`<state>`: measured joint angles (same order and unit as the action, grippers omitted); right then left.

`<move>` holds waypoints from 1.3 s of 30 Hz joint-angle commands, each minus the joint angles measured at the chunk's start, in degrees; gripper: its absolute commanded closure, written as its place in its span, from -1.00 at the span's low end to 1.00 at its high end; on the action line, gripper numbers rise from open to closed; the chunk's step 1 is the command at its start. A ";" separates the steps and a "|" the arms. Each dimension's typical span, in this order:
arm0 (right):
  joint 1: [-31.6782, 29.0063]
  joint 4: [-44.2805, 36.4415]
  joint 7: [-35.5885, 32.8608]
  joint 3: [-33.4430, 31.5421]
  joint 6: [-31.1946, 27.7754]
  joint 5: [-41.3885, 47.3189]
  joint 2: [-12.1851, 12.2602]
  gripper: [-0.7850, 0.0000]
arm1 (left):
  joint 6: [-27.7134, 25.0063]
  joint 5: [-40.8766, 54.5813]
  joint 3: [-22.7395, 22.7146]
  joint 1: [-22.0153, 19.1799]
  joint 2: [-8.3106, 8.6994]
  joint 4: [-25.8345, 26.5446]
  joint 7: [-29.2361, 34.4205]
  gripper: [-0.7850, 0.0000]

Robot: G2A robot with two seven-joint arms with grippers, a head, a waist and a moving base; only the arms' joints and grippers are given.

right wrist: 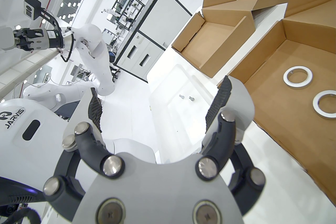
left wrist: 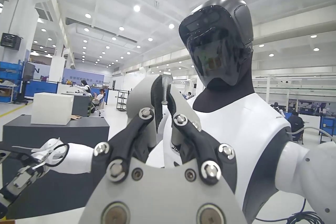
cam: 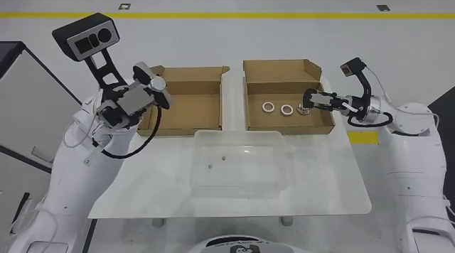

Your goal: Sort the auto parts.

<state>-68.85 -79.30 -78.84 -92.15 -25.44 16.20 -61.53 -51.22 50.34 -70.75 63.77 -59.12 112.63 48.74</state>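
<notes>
My left gripper (left wrist: 164,93) is shut on a silver bolt (left wrist: 165,89), held upright between the black pads and raised above the table. From above, that gripper (cam: 155,86) hangs by the left cardboard box (cam: 186,104), whose floor looks bare. My right gripper (right wrist: 157,104) is open with nothing between its fingers. From above it (cam: 307,102) is held high over the right cardboard box (cam: 284,121), beside two metal rings (cam: 269,107) (cam: 286,109). The same rings (right wrist: 298,77) (right wrist: 325,104) lie flat on the box floor. Two small bolts (cam: 210,165) (cam: 223,158) rest in the clear tray (cam: 270,182).
The two boxes stand side by side at the back of the white table (cam: 334,189), with flaps open. The clear tray is in front of them, at the table's middle. A grey cabinet (cam: 28,82) stands to the left of the table.
</notes>
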 commanded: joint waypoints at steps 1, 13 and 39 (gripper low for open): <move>0.00 0.00 0.00 0.00 0.00 0.00 0.00 -1.00 | -0.13 0.64 -0.08 -0.14 -0.12 -0.05 0.51 1.00; 0.00 0.00 0.00 0.00 0.00 0.00 0.00 -1.00 | -0.13 0.64 -0.08 -0.14 -0.12 -0.05 0.51 1.00; 0.00 0.00 0.00 0.00 0.00 0.00 0.00 -1.00 | 24.61 -33.85 -5.82 0.91 0.68 -6.14 -4.41 1.00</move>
<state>-68.85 -79.30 -78.84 -92.15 -25.44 16.20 -61.53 -27.92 18.85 -76.38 64.70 -58.52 106.55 44.21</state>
